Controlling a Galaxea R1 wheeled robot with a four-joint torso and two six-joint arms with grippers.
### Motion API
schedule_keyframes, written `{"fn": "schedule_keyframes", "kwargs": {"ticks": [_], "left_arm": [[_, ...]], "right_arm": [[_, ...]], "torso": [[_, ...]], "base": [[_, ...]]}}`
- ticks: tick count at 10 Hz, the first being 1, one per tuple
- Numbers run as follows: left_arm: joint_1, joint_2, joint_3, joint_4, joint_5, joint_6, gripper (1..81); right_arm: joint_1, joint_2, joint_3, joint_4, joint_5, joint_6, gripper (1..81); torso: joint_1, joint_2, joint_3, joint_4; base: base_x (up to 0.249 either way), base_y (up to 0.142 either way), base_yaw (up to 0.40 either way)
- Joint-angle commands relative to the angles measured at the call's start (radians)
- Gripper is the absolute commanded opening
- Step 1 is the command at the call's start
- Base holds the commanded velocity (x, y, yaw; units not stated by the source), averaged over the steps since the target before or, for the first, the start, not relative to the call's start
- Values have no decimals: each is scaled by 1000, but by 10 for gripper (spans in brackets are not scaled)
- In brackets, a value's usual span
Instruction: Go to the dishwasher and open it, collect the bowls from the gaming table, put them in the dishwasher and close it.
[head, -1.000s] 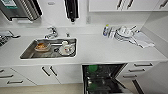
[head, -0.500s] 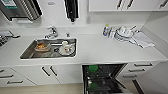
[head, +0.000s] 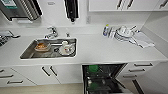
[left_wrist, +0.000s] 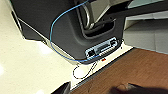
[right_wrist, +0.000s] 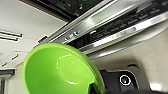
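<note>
Loading a bowl into the open under-counter dishwasher (head: 105, 78).
The right tool (right_wrist: 93, 87) pinches a bright green round plastic bowl (right_wrist: 60, 70) by its rim, just beside the dishwasher's dropped steel door; it should clear the door edge, then lower the bowl level into the rack.

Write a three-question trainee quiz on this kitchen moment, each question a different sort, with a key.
1. True or false: the dishwasher under the counter stands open.
2. What colour is the bowl seen close in the right wrist view? A red, B green, C white.
3. Fill in: the plates are stacked on the counter to the ____ of the sink, as the head view shows it.

Key: 1 true; 2 B; 3 right.
</note>
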Motion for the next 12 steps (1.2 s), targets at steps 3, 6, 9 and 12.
{"fn": "schedule_keyframes", "kwargs": {"ticks": [3,6,9,12], "left_arm": [[68,13,-11,3,83,3,811],[97,65,4,9,207,3,811],[119,73,9,7,210,3,811],[122,82,9,6,210,3,811]], "right_arm": [[284,71,72,31,-193,49,10],[407,137,55,41,-258,78,10],[473,201,-39,42,-281,101,10],[484,212,-63,53,-288,107,811]], "torso": [[0,0,0,0],[0,0,0,0],[0,0,0,0],[0,0,0,0]], "base": [[0,0,0],[0,0,0],[0,0,0],[0,0,0]]}}
